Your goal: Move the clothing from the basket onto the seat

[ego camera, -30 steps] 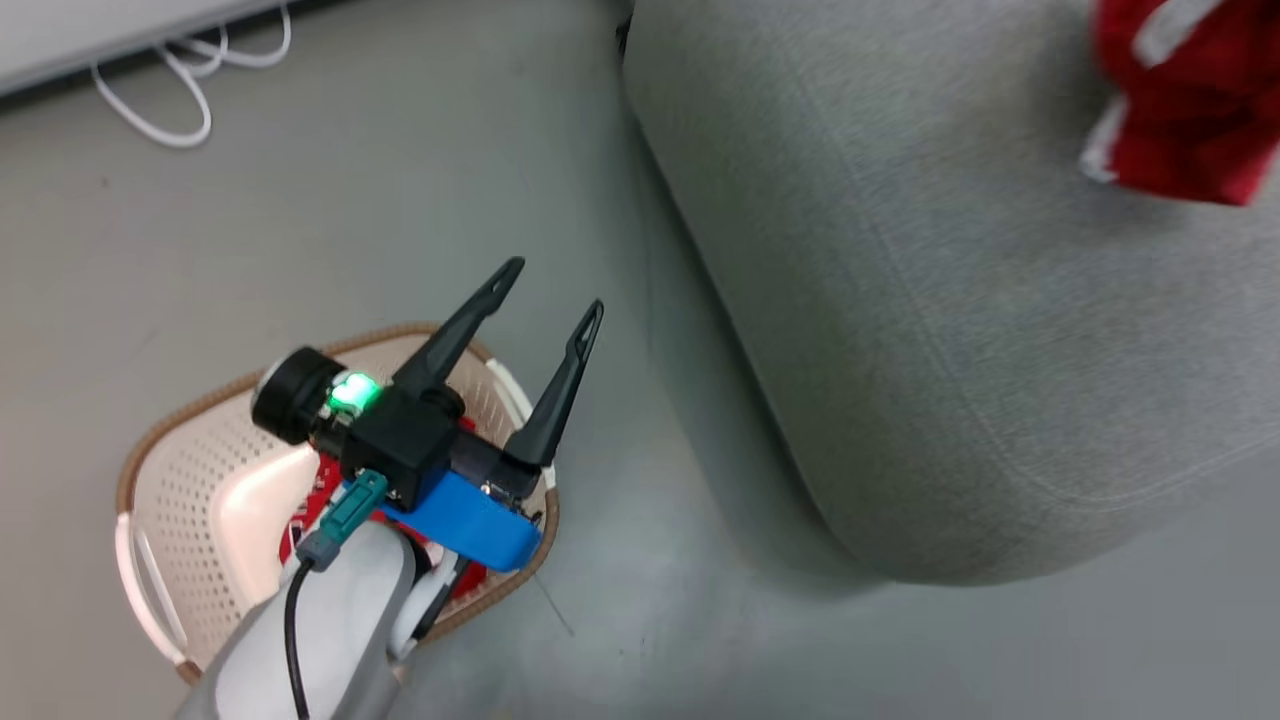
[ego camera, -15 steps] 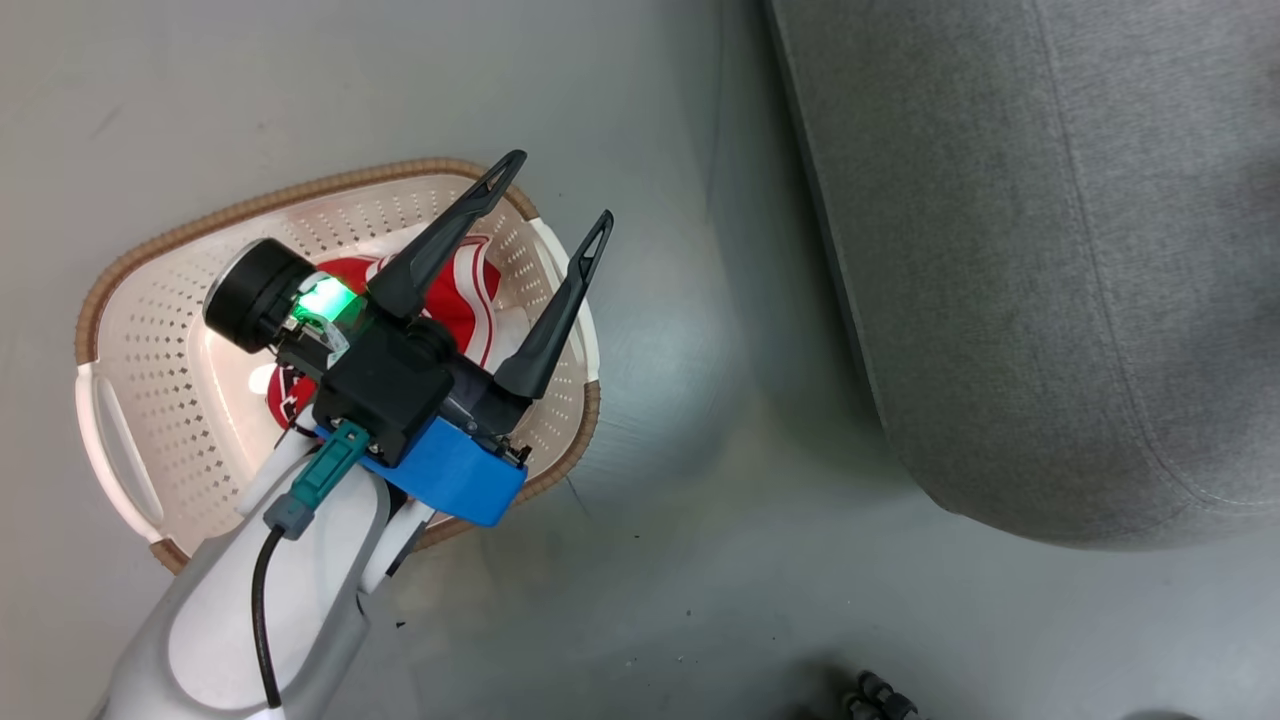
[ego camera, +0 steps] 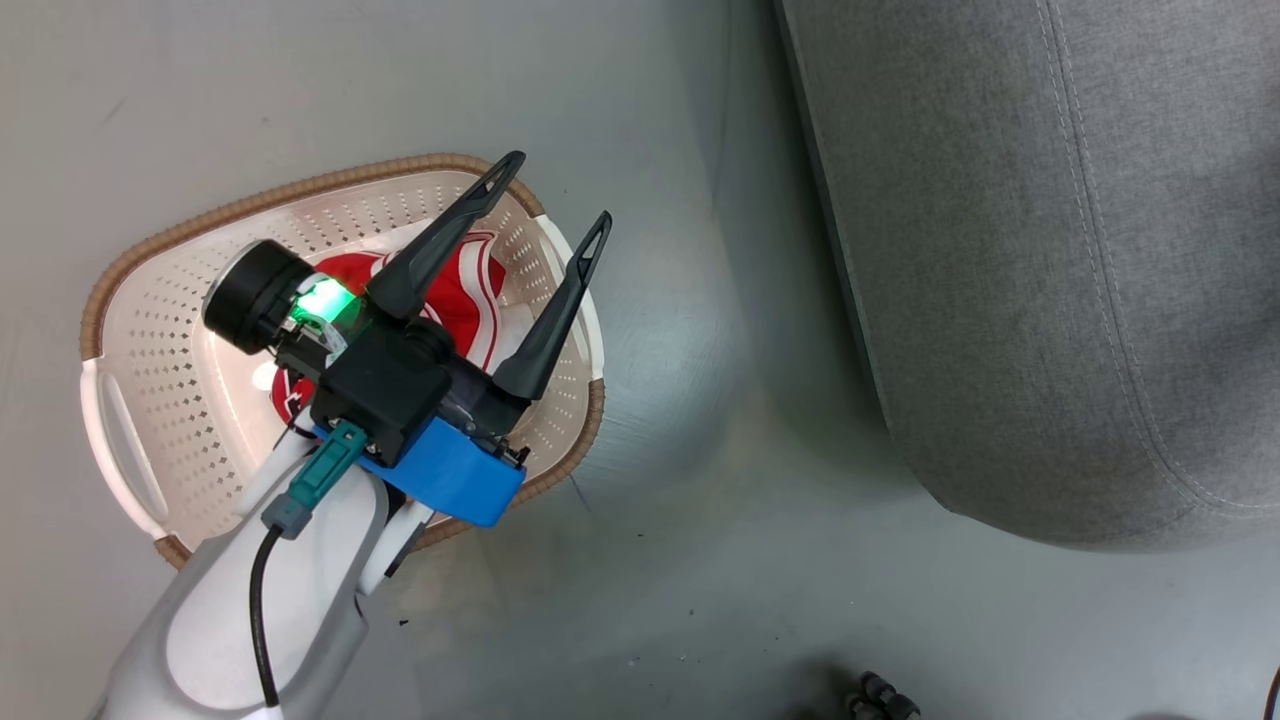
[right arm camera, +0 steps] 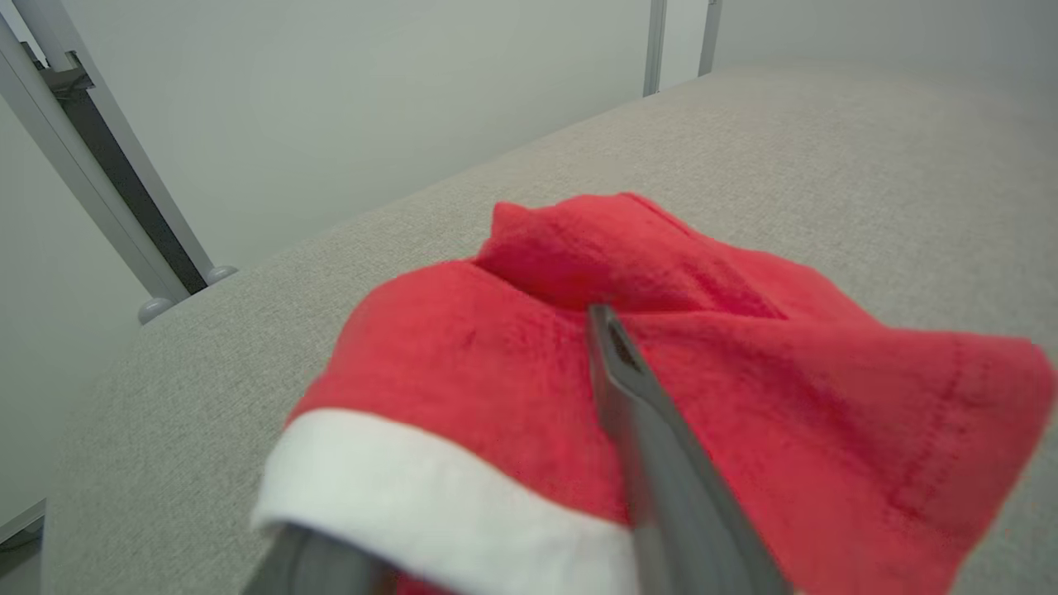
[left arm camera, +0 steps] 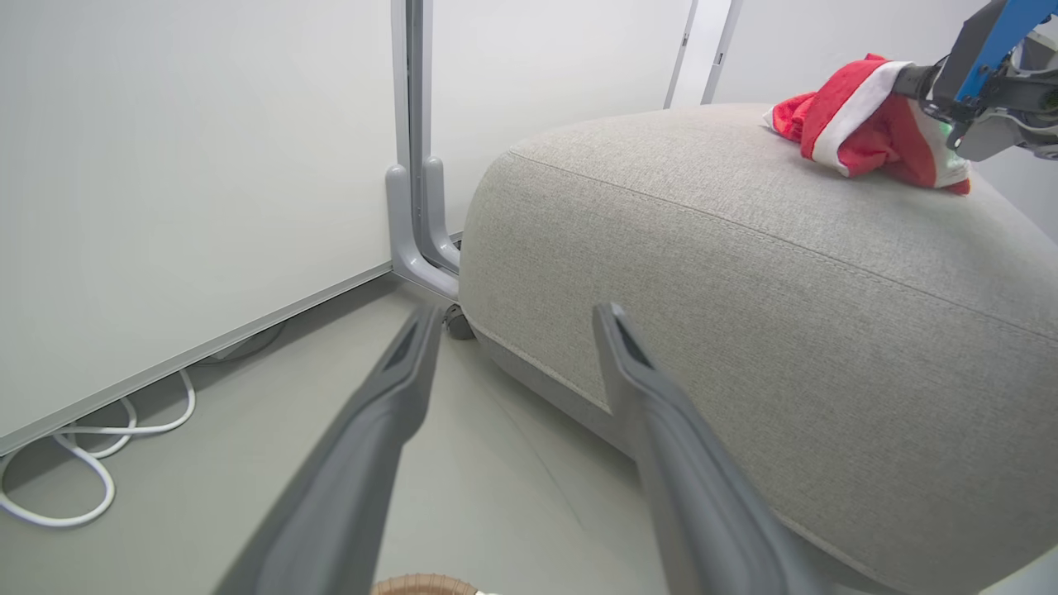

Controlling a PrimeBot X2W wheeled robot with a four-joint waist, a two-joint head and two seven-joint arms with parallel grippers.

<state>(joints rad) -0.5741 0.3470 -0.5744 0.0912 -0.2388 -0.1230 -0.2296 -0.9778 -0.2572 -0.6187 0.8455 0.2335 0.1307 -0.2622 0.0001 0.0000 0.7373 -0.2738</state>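
Head view: the left gripper (ego camera: pixel 559 188), fingers apart and empty, hovers over the basket (ego camera: pixel 250 200), which holds one red garment (ego camera: pixel 470 290). On the seat (ego camera: pixel 1050 250) beyond, the right gripper (right arm camera: pixel 512 347), seemingly spread, lies on the other garment (left arm camera: pixel 860 124). Step in hand: second pickup. Next: descend and pinch the fabric.

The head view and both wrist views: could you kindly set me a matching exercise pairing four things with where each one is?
1. left pincer
2. right pincer
3. oval cream perforated plastic basket
4. white cable

A. at a red white-trimmed fabric garment on the light grey upholstered seat
B. looped on the grey floor beside the wall
C. open, above the basket
D. on the floor, holding a red white-striped garment

Pairs: 1-C, 2-A, 3-D, 4-B
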